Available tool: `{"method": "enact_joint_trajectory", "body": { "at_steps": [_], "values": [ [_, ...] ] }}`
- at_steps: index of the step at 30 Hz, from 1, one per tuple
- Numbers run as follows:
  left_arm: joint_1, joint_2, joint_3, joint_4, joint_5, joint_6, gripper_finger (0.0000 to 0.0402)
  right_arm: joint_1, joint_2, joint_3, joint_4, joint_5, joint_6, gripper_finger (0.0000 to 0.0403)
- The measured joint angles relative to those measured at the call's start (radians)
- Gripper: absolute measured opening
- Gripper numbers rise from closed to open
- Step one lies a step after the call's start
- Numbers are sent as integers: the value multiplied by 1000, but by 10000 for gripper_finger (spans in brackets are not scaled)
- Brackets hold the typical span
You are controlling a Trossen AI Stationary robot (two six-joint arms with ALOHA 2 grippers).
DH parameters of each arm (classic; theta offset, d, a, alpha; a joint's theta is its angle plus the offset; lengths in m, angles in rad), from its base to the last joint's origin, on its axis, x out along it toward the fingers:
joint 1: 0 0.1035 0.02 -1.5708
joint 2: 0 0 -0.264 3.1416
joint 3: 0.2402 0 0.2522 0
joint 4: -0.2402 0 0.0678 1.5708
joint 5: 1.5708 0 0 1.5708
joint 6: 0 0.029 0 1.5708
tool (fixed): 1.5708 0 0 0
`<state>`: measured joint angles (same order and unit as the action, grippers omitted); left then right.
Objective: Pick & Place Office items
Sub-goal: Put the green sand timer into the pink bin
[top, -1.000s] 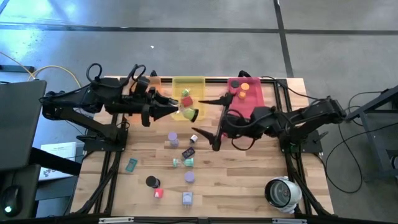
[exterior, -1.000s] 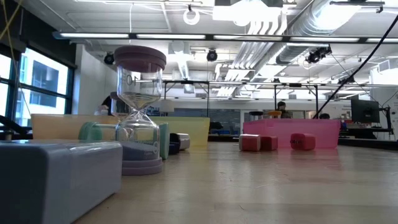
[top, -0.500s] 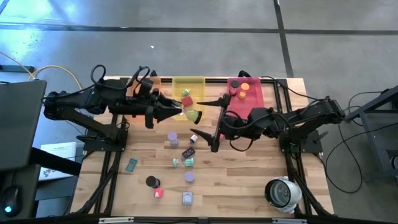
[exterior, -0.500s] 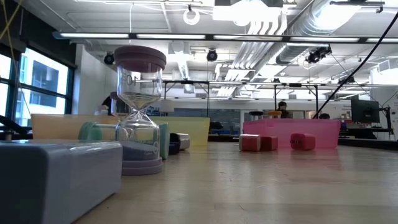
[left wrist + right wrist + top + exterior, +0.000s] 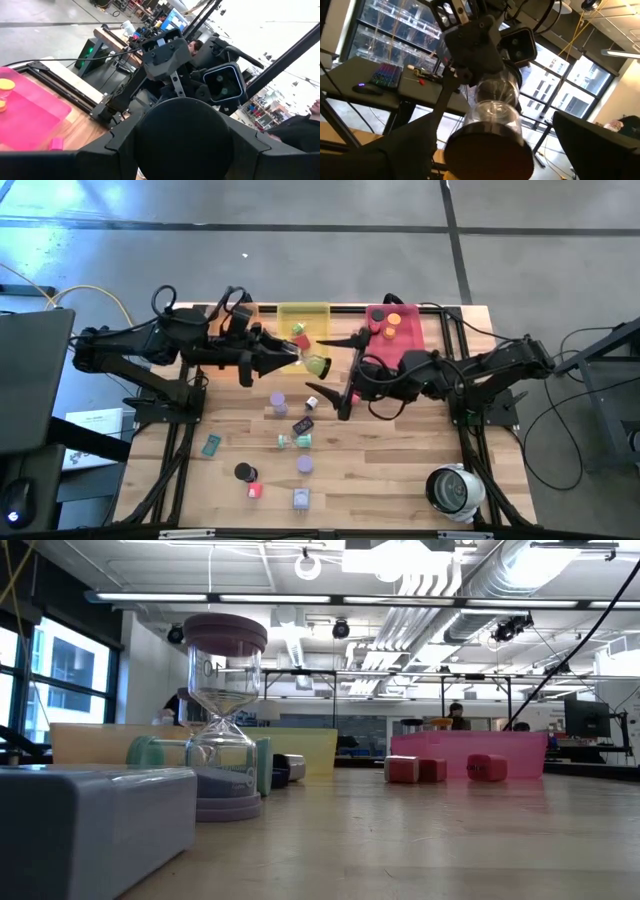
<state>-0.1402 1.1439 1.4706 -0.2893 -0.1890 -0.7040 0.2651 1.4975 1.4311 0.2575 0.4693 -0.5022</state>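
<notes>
Arms: two, reaching toward each other over the table (image 5: 400,460).
Trays: three along the far edge, namely orange tray (image 5: 246,310), yellow tray (image 5: 303,313) and pink tray (image 5: 408,345).
Loose pieces (image 5: 304,465): about nine on the wood.
Left gripper (image 5: 290,358): stretched out level, clamped on one hourglass (image 5: 316,365).
Hourglass: aloft just beside the yellow tray, between the grippers; long axis roughly level, free end toward the right gripper (image 5: 346,372).
Right gripper: fingers spread wide, holding nothing.
</notes>
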Motion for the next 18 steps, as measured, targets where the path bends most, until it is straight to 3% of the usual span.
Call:
{"method": "enact_joint_trajectory", "body": {
  "at_steps": [18],
  "values": [
    [10, 18, 0, 9, 21, -2, 200, 1, 0, 0, -15, 2, -31, 215]
  ]
}}
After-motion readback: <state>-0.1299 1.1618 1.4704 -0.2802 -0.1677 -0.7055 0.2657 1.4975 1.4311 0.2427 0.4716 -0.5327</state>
